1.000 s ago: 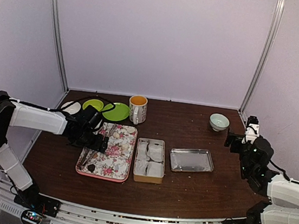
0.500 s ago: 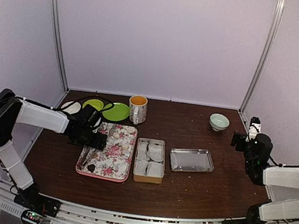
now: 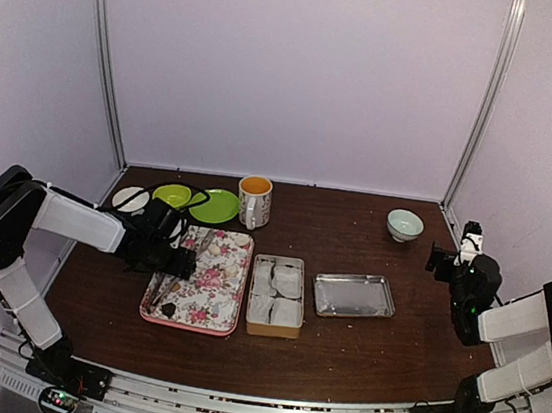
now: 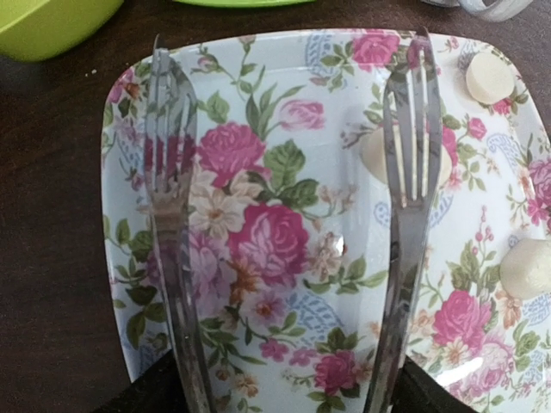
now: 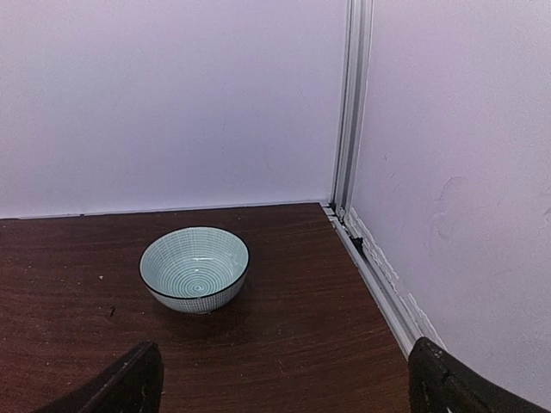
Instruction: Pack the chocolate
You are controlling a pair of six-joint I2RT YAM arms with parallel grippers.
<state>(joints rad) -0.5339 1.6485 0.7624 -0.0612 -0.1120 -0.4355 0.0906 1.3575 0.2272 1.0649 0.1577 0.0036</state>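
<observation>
The chocolate (image 3: 170, 308) is a tiny dark lump on the near end of the floral tray (image 3: 225, 306); it is out of the left wrist view. Metal tongs (image 3: 159, 291) lie along the tray's left side. Their two forked arms (image 4: 413, 172) reach ahead in the left wrist view. My left gripper (image 3: 177, 258) is low over the tray, open wide (image 4: 275, 397), with one finger outside each tong arm. My right gripper (image 3: 443, 259) is open and empty (image 5: 284, 383) at the right edge, facing a teal bowl (image 5: 195, 267).
A tan tin (image 3: 276, 295) of white wrapped cakes sits beside the tray, with a metal lid (image 3: 354, 296) to its right. A mug (image 3: 254, 200), green plate (image 3: 218, 205), green bowl (image 3: 172, 194) and white dish (image 3: 129, 197) stand behind. Pale round pieces (image 4: 489, 77) lie on the tray.
My right arm has drawn back toward the right wall and folded lower. My left gripper has shifted slightly nearer over the tray's left side.
</observation>
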